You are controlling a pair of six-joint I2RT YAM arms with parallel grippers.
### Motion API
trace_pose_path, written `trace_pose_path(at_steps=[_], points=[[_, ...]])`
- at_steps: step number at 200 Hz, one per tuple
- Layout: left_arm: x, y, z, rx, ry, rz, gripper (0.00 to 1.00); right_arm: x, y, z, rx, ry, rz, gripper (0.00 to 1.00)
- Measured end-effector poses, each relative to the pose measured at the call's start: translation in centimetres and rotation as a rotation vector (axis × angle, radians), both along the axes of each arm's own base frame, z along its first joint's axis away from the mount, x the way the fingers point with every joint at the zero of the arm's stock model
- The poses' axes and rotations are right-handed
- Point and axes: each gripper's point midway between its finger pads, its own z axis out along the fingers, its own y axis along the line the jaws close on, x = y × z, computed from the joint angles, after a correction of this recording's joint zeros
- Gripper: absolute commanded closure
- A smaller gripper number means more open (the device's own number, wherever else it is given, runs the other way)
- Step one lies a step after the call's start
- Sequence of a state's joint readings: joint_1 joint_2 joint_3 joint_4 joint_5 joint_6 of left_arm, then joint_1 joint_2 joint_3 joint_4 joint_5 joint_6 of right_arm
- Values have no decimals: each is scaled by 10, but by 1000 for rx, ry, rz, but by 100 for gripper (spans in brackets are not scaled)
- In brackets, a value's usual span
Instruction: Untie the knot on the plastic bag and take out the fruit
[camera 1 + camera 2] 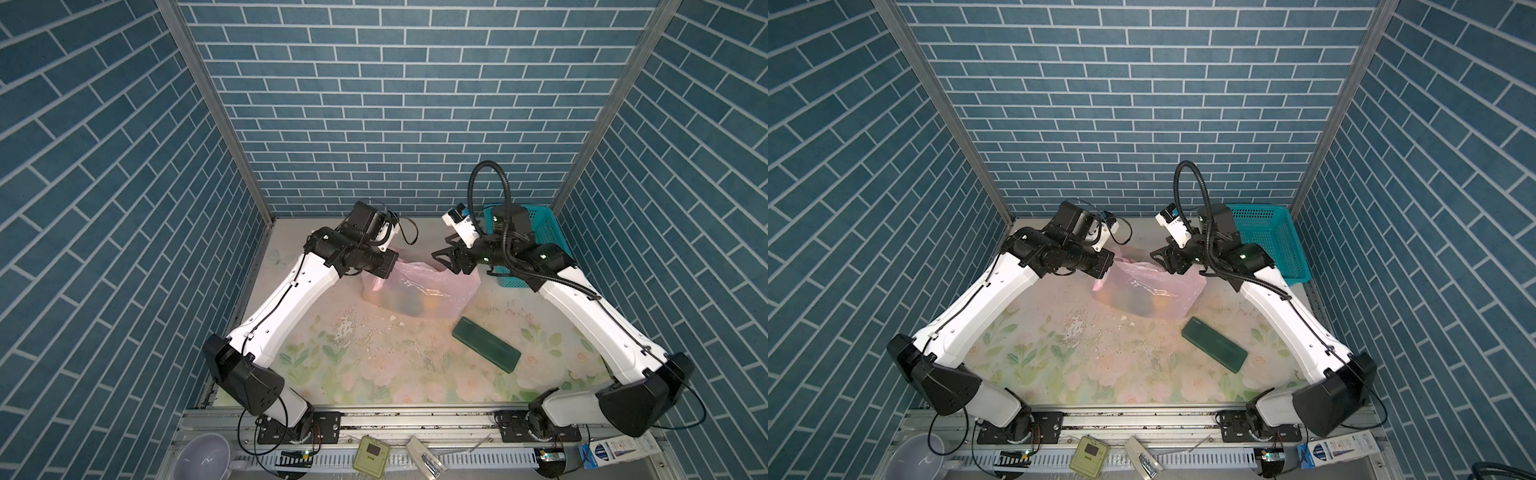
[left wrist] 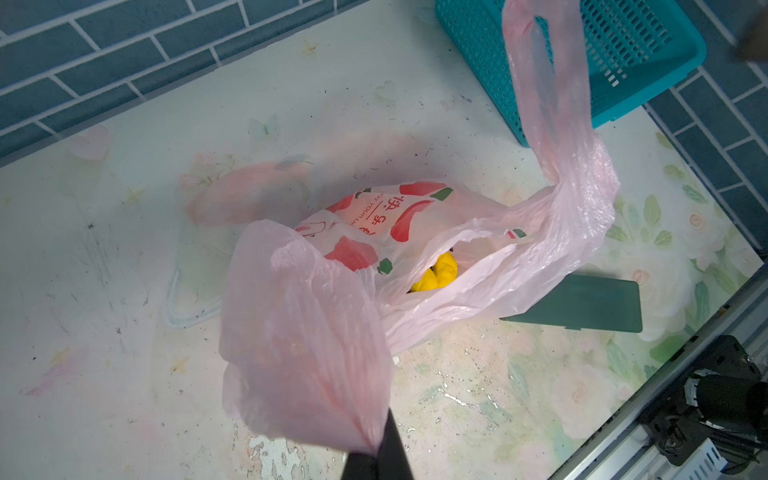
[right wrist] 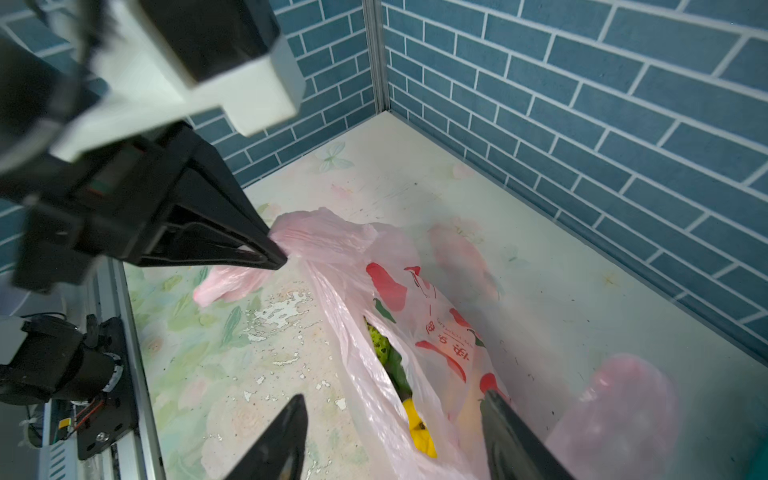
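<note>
Two grippers engaging | left gripper [image 3: 282, 259] clenching bag [image 1: 419, 291] handle [image 2: 307, 332] | right gripper [image 3: 392, 399] hanging open over mouth [image 2: 465, 253] | fruit [image 2: 436, 274] lying inside bag on table [image 1: 374, 365], knot seemingly undone | risk: thin handle slipping or tearing under pull, mouth collapsing

My left arm [image 1: 282, 307] and right arm [image 1: 590, 316] wear white shells and matte black joint housings, with thin black cables [image 1: 240, 432] trailing. A ribbed black hose [image 1: 490, 163] arcs off the right; the right gripper [image 3: 392, 397] has black wedge-shaped fingers [image 3: 511, 436].
</note>
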State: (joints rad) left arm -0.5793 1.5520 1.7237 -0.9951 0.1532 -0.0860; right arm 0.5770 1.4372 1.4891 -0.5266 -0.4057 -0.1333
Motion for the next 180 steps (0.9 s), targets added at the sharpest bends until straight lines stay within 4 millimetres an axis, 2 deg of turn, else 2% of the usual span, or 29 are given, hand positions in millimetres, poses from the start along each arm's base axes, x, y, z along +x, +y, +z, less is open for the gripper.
trace_pose_path(at_steps=[34,52,65,82,103,115,127,132,139,144,154,159,171,180], points=[[1,-1,6,-20,12,1,100,28,21,-64,-100,95,-2,34],[2,1,7,-28,18,11,100,34,26,-88,-133,133,8,32],[2,1,7,-34,22,19,100,33,28,-92,-135,140,18,31],[3,0,11,-54,23,24,100,33,30,-88,-120,130,31,31],[4,-5,19,-88,18,18,100,34,34,-88,-115,121,34,34],[4,-8,23,-104,15,11,100,38,37,-92,-117,125,38,43],[4,-10,24,-114,17,7,100,45,44,-99,-117,138,41,66],[3,-10,24,-115,18,6,100,49,47,-102,-116,143,38,79],[3,-10,24,-115,19,6,92,56,51,-108,-118,149,36,93],[4,-10,24,-114,19,7,80,58,53,-111,-120,151,36,100],[4,-8,23,-104,14,10,45,64,55,-117,-116,161,18,100],[5,-6,22,-100,15,20,33,65,55,-118,-118,163,10,100],[7,-3,21,-85,9,39,16,68,54,-115,-110,158,-10,100],[9,0,21,-76,3,55,8,71,55,-108,-98,143,-21,100]])
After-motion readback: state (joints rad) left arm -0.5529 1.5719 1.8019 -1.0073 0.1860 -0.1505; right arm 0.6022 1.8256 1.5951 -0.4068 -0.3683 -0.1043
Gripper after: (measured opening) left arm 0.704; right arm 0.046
